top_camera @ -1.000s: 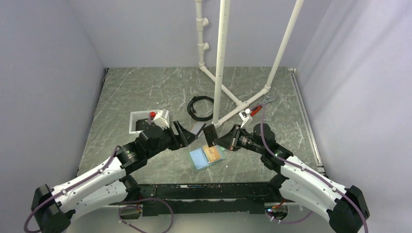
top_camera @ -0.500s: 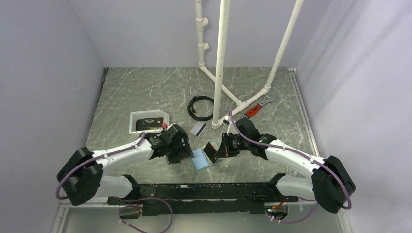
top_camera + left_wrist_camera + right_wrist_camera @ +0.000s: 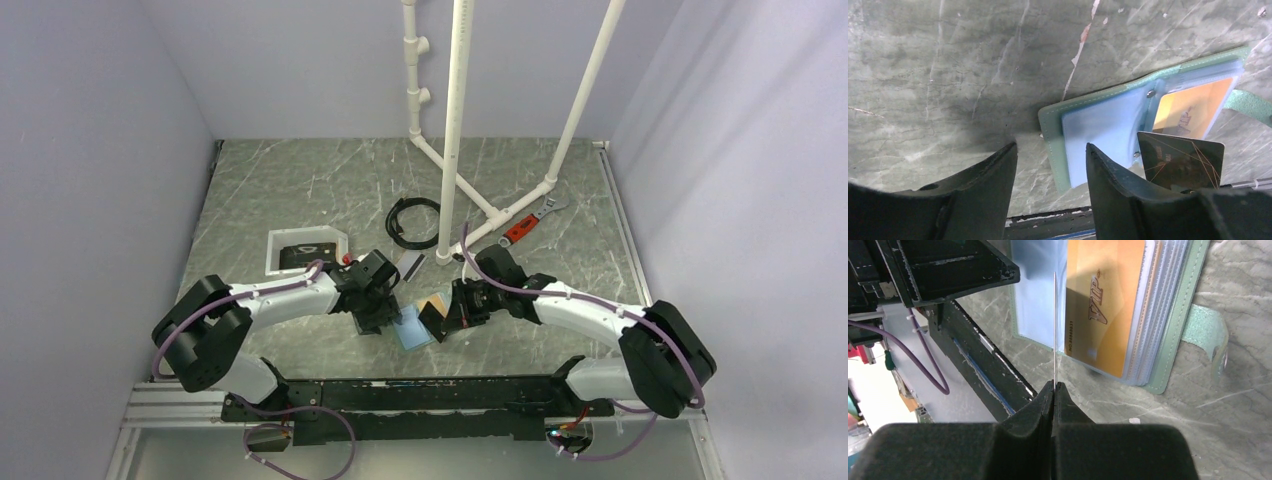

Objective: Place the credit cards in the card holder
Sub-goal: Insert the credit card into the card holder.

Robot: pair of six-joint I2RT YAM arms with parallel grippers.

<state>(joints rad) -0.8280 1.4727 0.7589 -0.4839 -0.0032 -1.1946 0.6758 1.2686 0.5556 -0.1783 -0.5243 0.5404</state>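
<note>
Top external view first: we've got the card holder point(image 3: 413, 326) lying open on the tabletop point(image 3: 300, 180), just ahead of the arm bases and between the two arms, light blue pages facing up. An orange card point(image 3: 436, 303) is already sitting in a clear pocket on its right half.

Right tool point(image 3: 445, 318) is clamped tight on a dark card point(image 3: 433, 313), pinching it by one short edge. From the right wrist cam that card point(image 3: 1055, 325) shows up edge-on as a thin line standing straight out of the closed fingers, with its far end over the middle of the holder point(image 3: 1178, 315), right next to the orange card point(image 3: 1103, 305) with "VIP" printed on it. We can't tell whether the edge is actually touching a page.

Left tool point(image 3: 383, 318) is down low at the holder's left side. In the left wrist cam its fingers stand apart with nothing between them point(image 3: 1050, 148), and the holder's left page point(image 3: 1098, 130) sits just past one fingertip. Contact or not, we honestly can't say. Same view shows the dark card point(image 3: 1180, 160) upright over the right half, in front of the orange one point(image 3: 1193, 107).

Other stuff farther back: a grey card point(image 3: 407, 264) lying loose, a white tray point(image 3: 283, 243) with something dark in it, a black cable coil point(image 3: 410, 222), a red-handled wrench point(image 3: 528, 222) and a white pipe frame point(image 3: 455, 120).
</note>
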